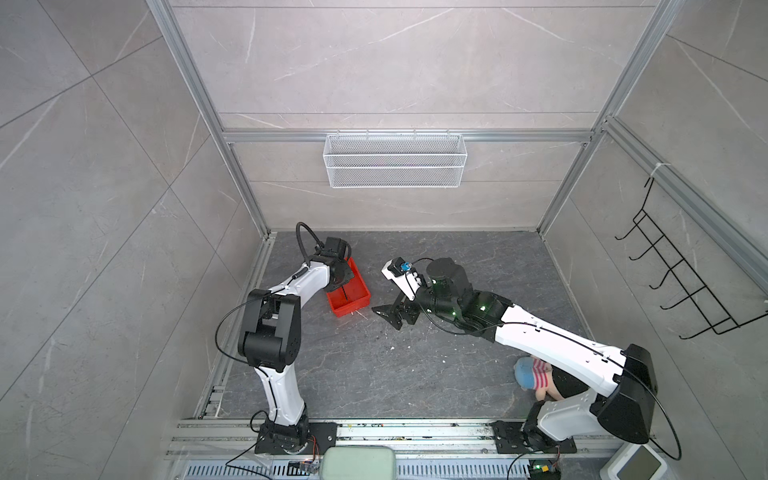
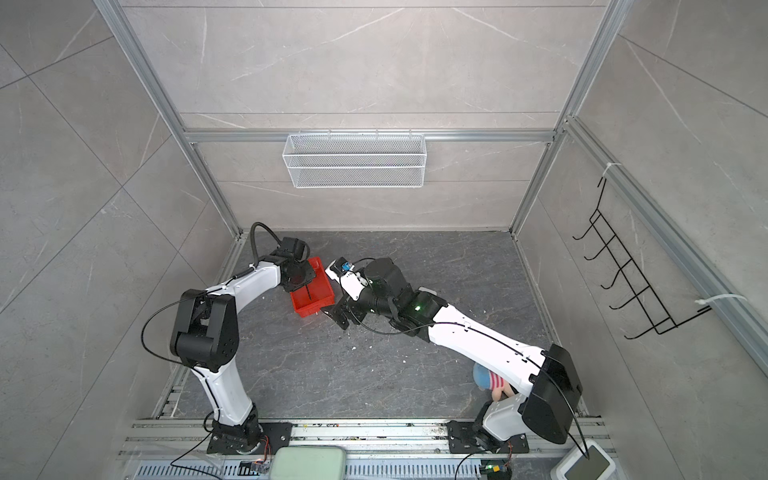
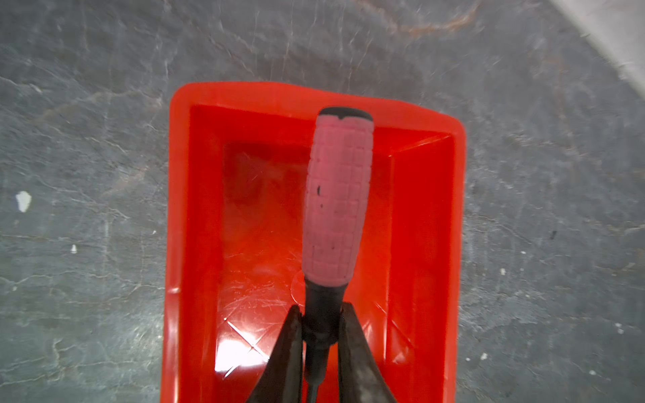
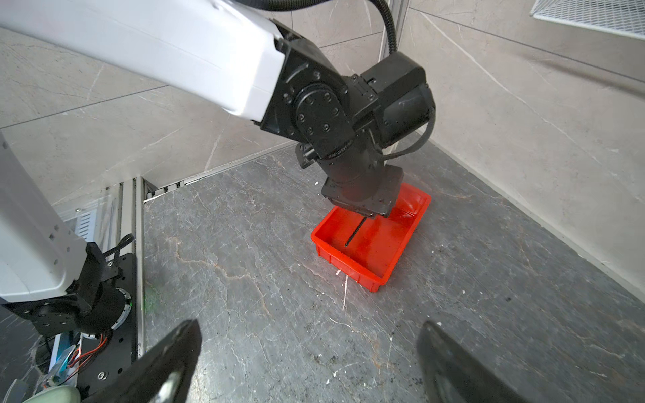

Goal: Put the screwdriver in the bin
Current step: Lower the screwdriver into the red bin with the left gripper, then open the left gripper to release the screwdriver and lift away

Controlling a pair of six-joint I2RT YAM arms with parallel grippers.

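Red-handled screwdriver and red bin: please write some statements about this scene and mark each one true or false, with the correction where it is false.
1. The small screwdriver with the pinkish-red handle lies loose on the table. False: the left gripper is shut on its black collar, over the shallow red plastic bin.
2. The right gripper has its fingers open and holds nothing. True.
3. The white wire-mesh basket stands on the table. False: it hangs on the back wall.
4. The bin stands on the dark grey table. True.
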